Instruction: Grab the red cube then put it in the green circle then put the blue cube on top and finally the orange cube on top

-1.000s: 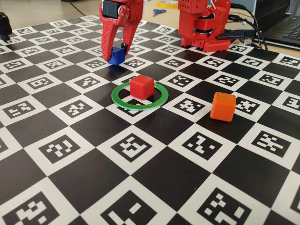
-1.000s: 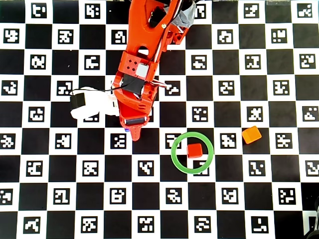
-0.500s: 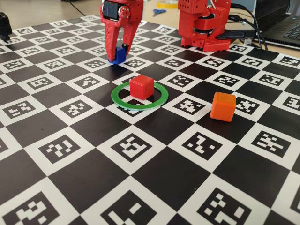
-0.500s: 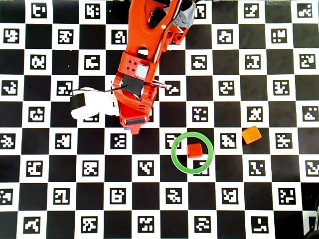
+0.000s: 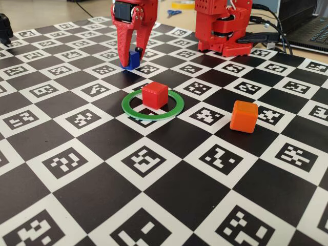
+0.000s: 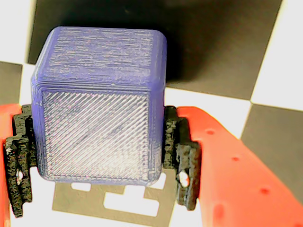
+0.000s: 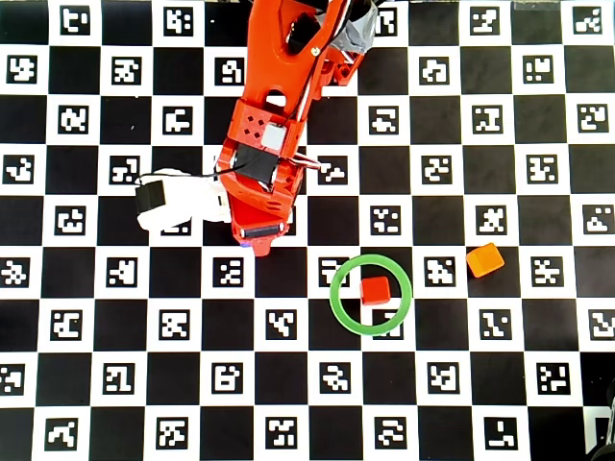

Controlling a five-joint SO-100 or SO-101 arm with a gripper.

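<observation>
The blue cube rests on the checkered mat at the back, between the fingers of my red gripper. In the wrist view the blue cube fills the gap and both black pads press its sides, so the gripper is shut on it. From overhead the gripper hides nearly all of that cube. The red cube sits inside the green circle, right of my gripper in the overhead view. The orange cube stands alone, right of the ring.
The arm's red base stands at the back of the mat, with a laptop and cables behind it. A white camera mount sticks out left of the wrist. A black object sits at the far left edge.
The fingers have drawn together onto the blue cube, which was skewed between the open fingers and now stands square. The arm barely moved. The red and orange cubes stayed put.
</observation>
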